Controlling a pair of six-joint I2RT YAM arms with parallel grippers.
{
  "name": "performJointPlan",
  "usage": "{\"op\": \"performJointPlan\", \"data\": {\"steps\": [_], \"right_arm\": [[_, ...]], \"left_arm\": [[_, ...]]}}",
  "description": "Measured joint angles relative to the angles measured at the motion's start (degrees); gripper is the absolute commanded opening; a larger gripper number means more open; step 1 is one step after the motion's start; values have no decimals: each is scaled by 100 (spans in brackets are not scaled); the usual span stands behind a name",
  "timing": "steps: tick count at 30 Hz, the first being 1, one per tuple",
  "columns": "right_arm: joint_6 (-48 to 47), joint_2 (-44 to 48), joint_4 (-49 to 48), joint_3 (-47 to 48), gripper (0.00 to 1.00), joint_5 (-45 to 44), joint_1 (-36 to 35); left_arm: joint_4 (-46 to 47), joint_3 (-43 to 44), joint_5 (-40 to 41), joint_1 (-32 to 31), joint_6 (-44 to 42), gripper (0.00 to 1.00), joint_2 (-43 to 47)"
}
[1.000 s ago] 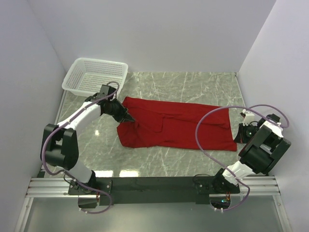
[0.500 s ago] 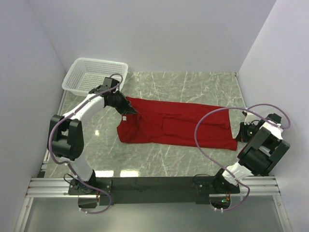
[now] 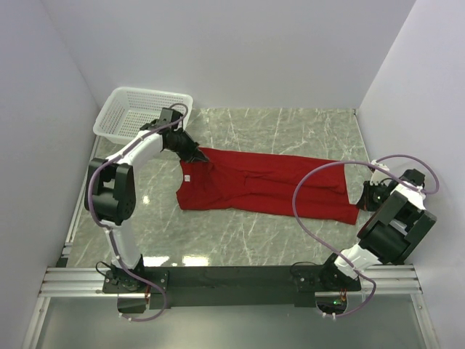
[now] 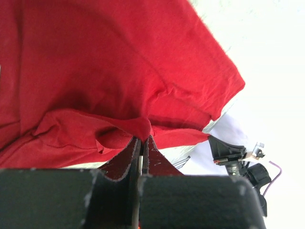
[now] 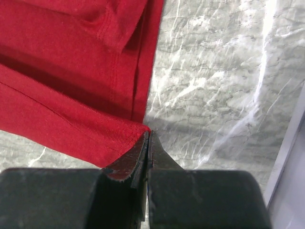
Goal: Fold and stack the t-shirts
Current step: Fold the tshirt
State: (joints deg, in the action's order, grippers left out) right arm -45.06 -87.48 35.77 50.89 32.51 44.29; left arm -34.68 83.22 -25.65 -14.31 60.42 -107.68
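Note:
A red t-shirt lies stretched across the marble table, folded lengthwise. My left gripper is shut on the shirt's far left edge; the left wrist view shows the cloth bunched at its tips. My right gripper is shut on the shirt's near right corner; in the right wrist view the red corner sits pinched at the closed tips.
A white plastic basket stands at the back left, just beyond the left gripper. White walls close in both sides and the back. The marble table shows beyond and before the shirt.
My left gripper has moved toward the back with the shirt's left edge, drawing the shirt flatter and narrower. The right gripper has shifted slightly, still holding the corner.

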Motion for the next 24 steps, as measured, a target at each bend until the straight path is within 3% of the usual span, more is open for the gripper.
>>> {"op": "performJointPlan", "data": {"steps": [24], "right_arm": [[511,0,-483,-157,0,-13,-136]], "left_arm": [[-55,791,-4,181,-42,0,-555]]}}
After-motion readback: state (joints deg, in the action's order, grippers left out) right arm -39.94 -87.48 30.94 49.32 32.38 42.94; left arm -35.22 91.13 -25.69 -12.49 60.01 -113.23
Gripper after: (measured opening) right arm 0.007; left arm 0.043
